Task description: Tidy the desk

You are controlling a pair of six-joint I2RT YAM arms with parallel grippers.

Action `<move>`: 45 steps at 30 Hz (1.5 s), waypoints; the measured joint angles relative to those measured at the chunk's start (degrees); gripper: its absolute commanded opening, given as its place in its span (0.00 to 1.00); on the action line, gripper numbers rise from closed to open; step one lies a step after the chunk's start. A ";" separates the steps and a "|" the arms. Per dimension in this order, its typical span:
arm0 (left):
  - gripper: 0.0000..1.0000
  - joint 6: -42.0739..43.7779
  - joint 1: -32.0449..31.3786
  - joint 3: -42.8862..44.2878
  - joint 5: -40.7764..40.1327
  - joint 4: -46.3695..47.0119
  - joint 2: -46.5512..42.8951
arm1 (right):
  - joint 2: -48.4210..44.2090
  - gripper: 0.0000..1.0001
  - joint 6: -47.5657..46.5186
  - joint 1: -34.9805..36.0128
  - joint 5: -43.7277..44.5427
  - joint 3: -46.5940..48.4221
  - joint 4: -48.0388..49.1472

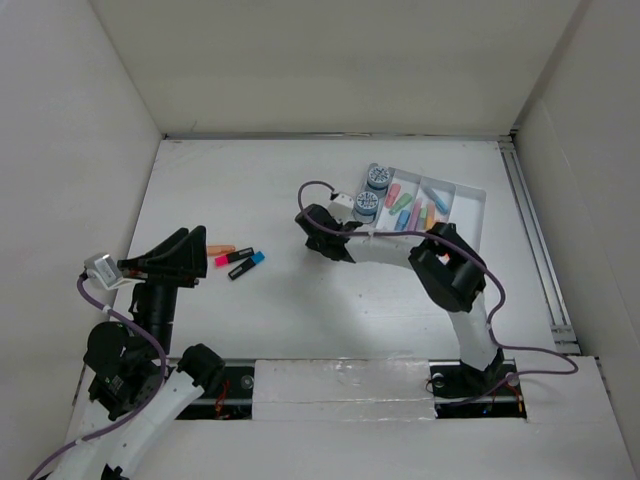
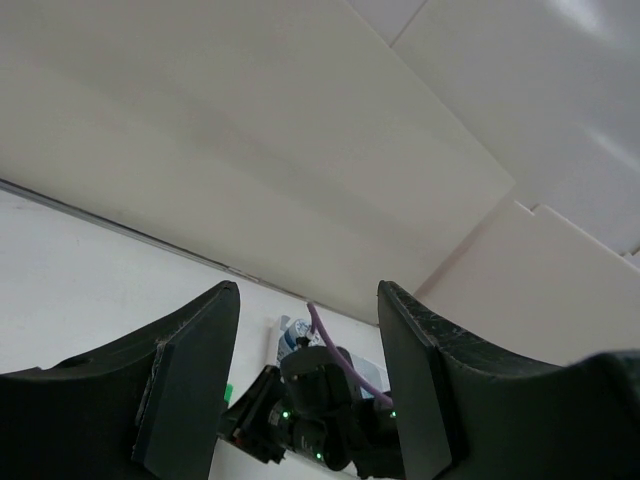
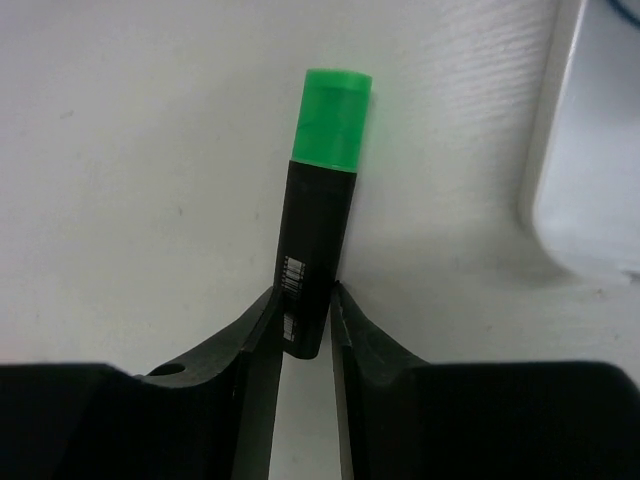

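Note:
On the desk (image 1: 300,310), my right gripper (image 1: 318,222) reaches left of the white tray (image 1: 472,196). In the right wrist view the right gripper (image 3: 303,302) is shut on a black highlighter with a green cap (image 3: 322,200). Both fingers press its lower barrel, and it lies on the desk (image 3: 120,150), cap pointing away. My left gripper (image 1: 200,258) hangs open at the left with nothing between its fingers. In its own view the left gripper (image 2: 308,300) looks across at the right arm (image 2: 320,400).
Three highlighters lie near the left gripper: orange (image 1: 220,249), pink (image 1: 232,257), blue (image 1: 247,265). The tray holds two tape rolls (image 1: 377,177) and several coloured pieces (image 1: 420,210). Its edge (image 3: 590,180) is just right of the green highlighter. White walls bound the desk.

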 measured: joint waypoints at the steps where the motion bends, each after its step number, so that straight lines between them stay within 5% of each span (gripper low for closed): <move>1: 0.53 0.00 0.00 0.02 0.00 0.02 0.00 | -0.31 0.29 -0.02 0.83 0.46 -0.59 0.22; 5: 0.53 0.00 0.00 0.00 0.00 0.02 0.02 | -4.50 0.33 0.09 4.68 1.57 -6.58 0.94; 6: 0.53 0.00 0.00 0.00 0.00 0.02 0.02 | -5.62 0.48 0.09 5.46 1.66 -7.98 0.76; 9: 0.53 0.00 0.00 0.00 0.02 0.04 0.02 | -7.26 0.64 -0.20 6.45 2.01 -10.05 -0.61; 20: 0.53 0.00 0.00 0.00 0.02 0.04 0.02 | -3.48 0.64 -3.89 2.43 2.56 -4.44 -2.05; 24: 0.53 0.00 0.00 0.00 0.00 0.04 0.02 | -0.92 0.55 -4.83 2.36 3.30 -1.29 -1.97; 32: 0.53 0.00 0.00 0.00 0.00 0.04 0.02 | -0.24 0.16 -5.40 3.06 4.72 -0.96 -1.88; 40: 0.53 0.00 0.00 0.02 0.02 0.04 0.02 | -3.61 0.15 -5.35 3.15 5.79 -5.05 -1.51; 45: 0.53 0.00 0.00 0.00 0.02 0.04 -0.09 | -18.51 0.18 -4.59 0.15 5.01 -15.72 0.11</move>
